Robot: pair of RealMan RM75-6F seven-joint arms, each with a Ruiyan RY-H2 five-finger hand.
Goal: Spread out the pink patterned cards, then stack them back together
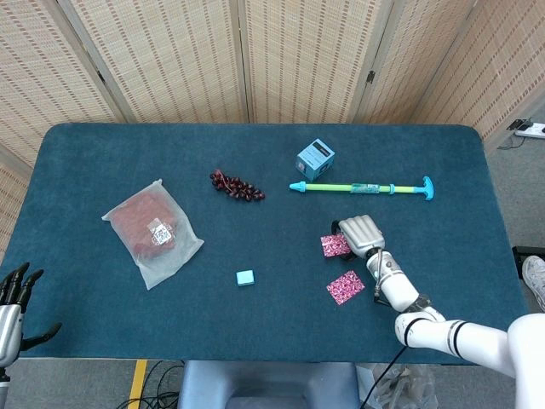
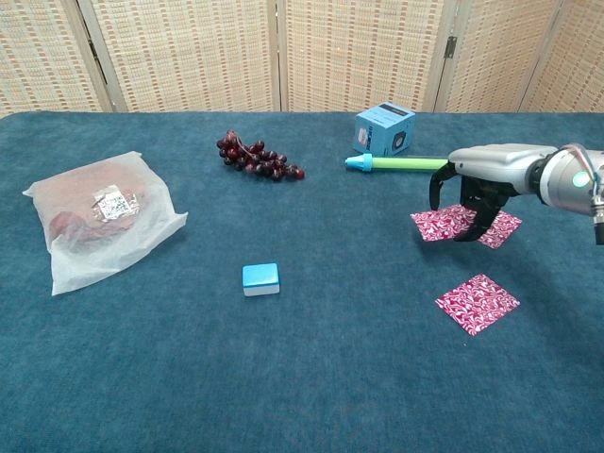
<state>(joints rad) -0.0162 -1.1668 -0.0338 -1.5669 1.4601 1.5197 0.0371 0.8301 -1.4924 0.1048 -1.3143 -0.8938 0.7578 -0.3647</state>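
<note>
While the right hand (image 2: pixel 481 193) has its fingers (image 2: pixel 466 223) curled down onto two pink swirl-patterned square cards (image 2: pixel 453 223) that partly overlap near the far right of the dark blue carpeted desk (image 2: pixel 311 377), a third pink patterned card (image 2: pixel 477 303) lies flat by itself nearer the front edge, well apart from them. Looks to me like restacking is underway.

Stuff that could go sideways: thin cards on a fuzzy cloth are hard to lift, so fingertips pressing down may just slide one card out from the other. Can't tell if anything is actually pinched or only pressed. Drifting back could also bump the green and cyan plastic pump toy (image 2: pixel 406 164) just behind.

Left hand (image 1: pixel 15 294) sits off the front left corner, fingers loosely spread, holding nothing.

Containers: a translucent plastic bag (image 2: pixel 99 222) with something reddish inside sits far left. The small blue cardboard box (image 2: pixel 384 129) is closed, contents unknown.
</note>
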